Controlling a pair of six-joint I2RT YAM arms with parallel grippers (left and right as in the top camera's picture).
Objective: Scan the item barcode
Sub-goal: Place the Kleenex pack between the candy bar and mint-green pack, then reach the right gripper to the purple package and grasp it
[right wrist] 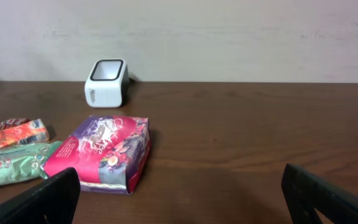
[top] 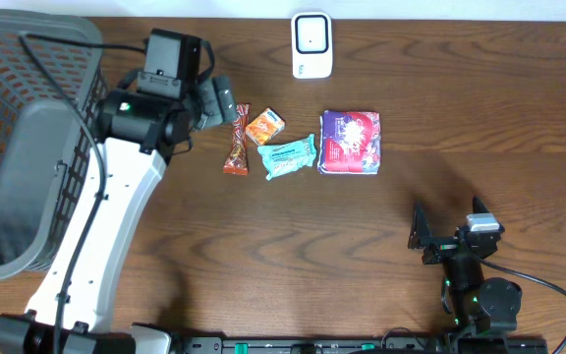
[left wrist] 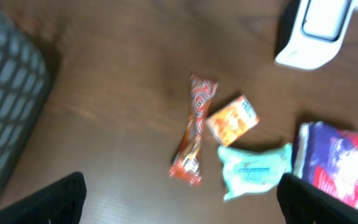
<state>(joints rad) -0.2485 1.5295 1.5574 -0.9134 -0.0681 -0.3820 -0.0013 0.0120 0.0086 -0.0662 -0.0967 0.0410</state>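
Four packaged items lie in a loose row on the wooden table (top: 480, 108), none of them held: a red-orange candy bar (top: 236, 140), a small orange box (top: 264, 126) just beside it, a teal packet (top: 290, 156) below the box, and a purple-and-red bag (top: 351, 143) at the right end, close to or perhaps touching the packet. No barcode can be made out on any of them; the left wrist view is blurred. A white scanner (top: 311, 44) stands upright near the far edge, apart from the row and behind the gap between packet and bag. The left gripper (left wrist: 180, 190) hangs over the table just left of the candy bar, jaws spread wide with nothing between them. Its fingers (left wrist: 55, 199) show only at the bottom corners of its own camera. A grey mesh basket (top: 28, 147) sits at the far left beside that arm. The right gripper (right wrist: 179, 190) sits low near the front edge, well apart from the items and facing them — its jaws are also wide and empty.
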